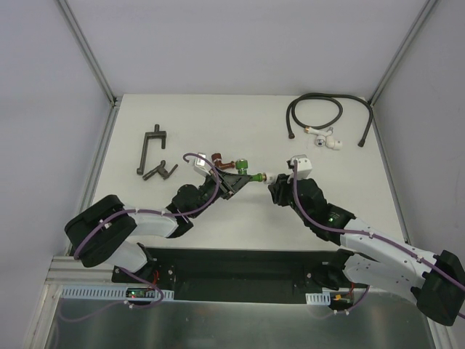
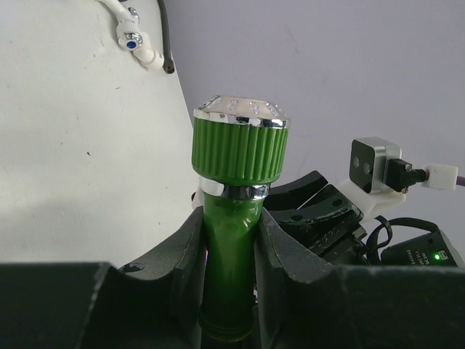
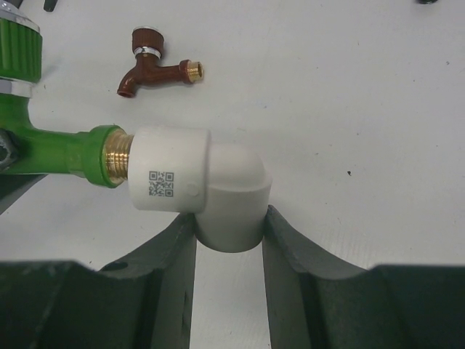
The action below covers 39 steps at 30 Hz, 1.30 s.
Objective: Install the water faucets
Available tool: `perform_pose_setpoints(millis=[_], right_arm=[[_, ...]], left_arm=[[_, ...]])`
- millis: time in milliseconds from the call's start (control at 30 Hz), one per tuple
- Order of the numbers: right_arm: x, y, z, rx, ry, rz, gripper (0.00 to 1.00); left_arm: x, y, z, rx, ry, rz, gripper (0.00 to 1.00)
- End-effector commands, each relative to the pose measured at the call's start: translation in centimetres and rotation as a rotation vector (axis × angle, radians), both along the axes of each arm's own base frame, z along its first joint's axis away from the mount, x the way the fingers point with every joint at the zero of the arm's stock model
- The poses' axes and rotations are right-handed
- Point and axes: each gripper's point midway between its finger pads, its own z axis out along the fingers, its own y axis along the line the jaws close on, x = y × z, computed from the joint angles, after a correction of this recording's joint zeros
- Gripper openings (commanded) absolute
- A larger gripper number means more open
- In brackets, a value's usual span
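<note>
White matte table (image 1: 240,123), grey walls (image 1: 232,43) on three sides, metal frame posts (image 1: 89,51) at the back corners. Left jaws clamped on green faucet (image 2: 231,218) body, over mid-table. Its threaded end sits in the mouth of a white elbow (image 3: 200,193), which the right jaws grip. Red faucet (image 3: 156,69) lies loose on the table just behind. Black hose (image 1: 316,109) far right, black bracket (image 1: 152,153) far left.

Green faucet (image 2: 232,225), seemingly snug between jaws
</note>
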Motion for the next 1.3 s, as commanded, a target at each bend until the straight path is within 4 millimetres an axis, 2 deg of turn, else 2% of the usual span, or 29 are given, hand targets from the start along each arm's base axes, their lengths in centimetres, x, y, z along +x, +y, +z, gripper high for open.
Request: perform_pose_setpoints(millis=[0, 467, 867, 1267], right_arm=[[0.3, 2.3, 3.9, 0.134, -0.080, 0.057, 0.02], [0.4, 2.3, 3.6, 0.135, -0.065, 0.054, 0.02], [1.0, 1.4, 3.8, 0.135, -0.070, 0.043, 0.02], [0.6, 2.2, 4.2, 0.137, -0.079, 0.112, 0.02]], left_arm=[[-1.1, -1.1, 4.5, -0.121, -0.108, -0.066, 0.00], [-1.7, -1.8, 5.3, -0.144, -0.131, -0.085, 0.00], [-2.3, -2.7, 4.8, -0.139, -0.121, -0.129, 0.00], [-2.1, -2.3, 4.8, -0.067, -0.158, -0.103, 0.00]])
